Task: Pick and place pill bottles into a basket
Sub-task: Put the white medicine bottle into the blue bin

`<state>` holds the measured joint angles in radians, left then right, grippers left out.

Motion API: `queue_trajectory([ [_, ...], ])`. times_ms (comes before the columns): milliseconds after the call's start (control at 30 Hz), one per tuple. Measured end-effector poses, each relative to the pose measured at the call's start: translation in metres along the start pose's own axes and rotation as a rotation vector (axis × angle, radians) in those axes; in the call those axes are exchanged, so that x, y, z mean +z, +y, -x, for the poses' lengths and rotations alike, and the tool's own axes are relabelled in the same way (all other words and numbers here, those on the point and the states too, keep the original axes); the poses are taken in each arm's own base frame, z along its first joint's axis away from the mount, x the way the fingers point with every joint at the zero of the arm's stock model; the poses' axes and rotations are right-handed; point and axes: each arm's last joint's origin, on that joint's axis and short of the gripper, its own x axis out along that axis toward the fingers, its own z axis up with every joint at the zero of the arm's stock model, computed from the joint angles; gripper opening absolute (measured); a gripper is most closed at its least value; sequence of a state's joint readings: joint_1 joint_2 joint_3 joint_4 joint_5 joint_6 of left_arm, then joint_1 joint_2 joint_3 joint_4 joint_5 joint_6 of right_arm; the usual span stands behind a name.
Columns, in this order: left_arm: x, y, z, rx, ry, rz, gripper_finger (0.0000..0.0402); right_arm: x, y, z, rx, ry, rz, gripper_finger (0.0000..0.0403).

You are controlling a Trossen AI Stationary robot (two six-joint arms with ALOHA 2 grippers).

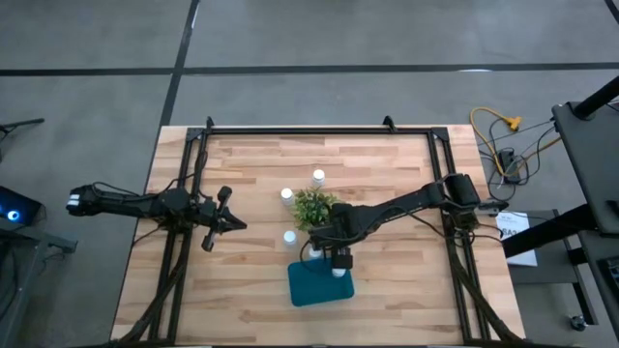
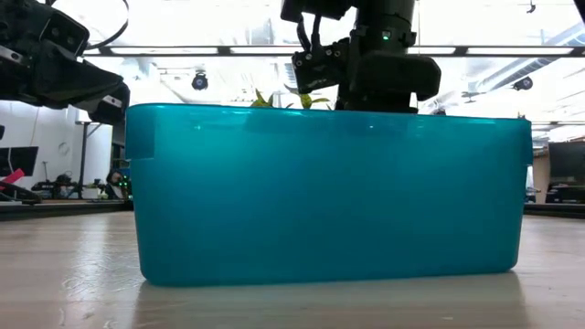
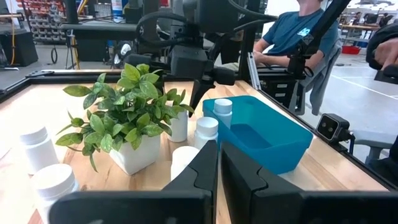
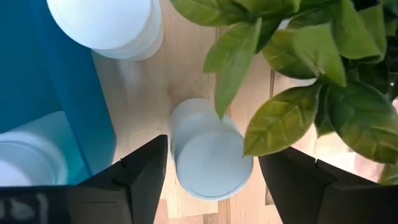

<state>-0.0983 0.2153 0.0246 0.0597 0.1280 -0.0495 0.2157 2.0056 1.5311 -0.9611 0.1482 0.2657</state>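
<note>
Bench (image 1: 387,193) carries a plant (image 1: 314,208), a teal basket (image 1: 314,285) and pill bottles. Right tool (image 4: 208,165) hangs open, fingers either side of one bottle (image 4: 208,152) between plant and basket. Left tool (image 1: 232,224) waits shut, well apart.

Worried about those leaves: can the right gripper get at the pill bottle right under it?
Probably yes: the right gripper stands open astride the pill bottle; one plant leaf overlaps its cap's edge.

A robotics lab or workshop: a wooden table (image 1: 387,184) on a concrete floor (image 1: 290,39), cables (image 1: 498,135), stocked shelves (image 3: 43,18), ceiling lights (image 2: 228,50), and a seated person (image 3: 298,34).
</note>
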Motion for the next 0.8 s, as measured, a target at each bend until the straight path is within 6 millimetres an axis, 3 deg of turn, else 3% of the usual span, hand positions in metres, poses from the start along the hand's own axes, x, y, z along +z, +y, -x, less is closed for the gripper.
queue_trajectory([
  [367,0.0,0.0,0.0,0.0,0.0,0.0,0.0001,0.0,0.001,0.001,0.021,0.0,0.011,0.0147],
  [633,0.0,0.0,0.0,0.0,0.0,0.0,0.0001,0.0,0.0,0.002,0.025,0.003,0.022,0.0147],
  [800,0.0,0.0,0.0,0.0,0.0,0.0,0.0001,-0.003,-0.003,0.019,0.039,-0.029,0.021,0.0147],
])
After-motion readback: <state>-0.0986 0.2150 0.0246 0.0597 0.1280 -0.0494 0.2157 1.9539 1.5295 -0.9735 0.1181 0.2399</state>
